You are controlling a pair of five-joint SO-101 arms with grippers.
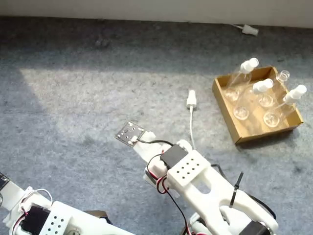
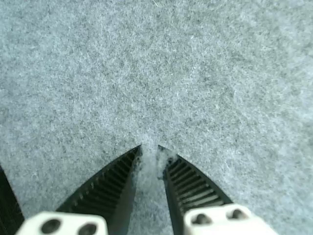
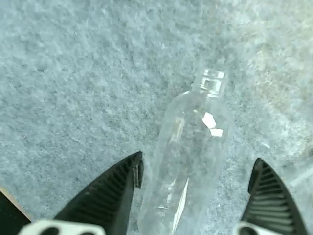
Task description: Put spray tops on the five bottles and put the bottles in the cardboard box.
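Observation:
A clear bottle (image 3: pixel 195 127) without a top lies on the grey carpet between the fingers of my right gripper (image 3: pixel 197 161), which is open around its body without touching it. A loose white spray top (image 1: pixel 191 100) with its thin tube lies on the carpet just beyond the right arm (image 1: pixel 195 171). The cardboard box (image 1: pixel 225 105) at the right holds several bottles: three carry white spray tops (image 1: pixel 263 85) and one has a bare neck (image 1: pixel 282 76). My left gripper (image 2: pixel 149 148) points down at bare carpet, shut with nothing in it. The left arm (image 1: pixel 49 223) sits at the near left corner.
A small white object (image 1: pixel 249 30) lies at the carpet's far edge by the wall. Open carpet (image 1: pixel 98 88) stretches across the left and middle. A small circuit board (image 1: pixel 130 133) sticks out from the right arm's wrist.

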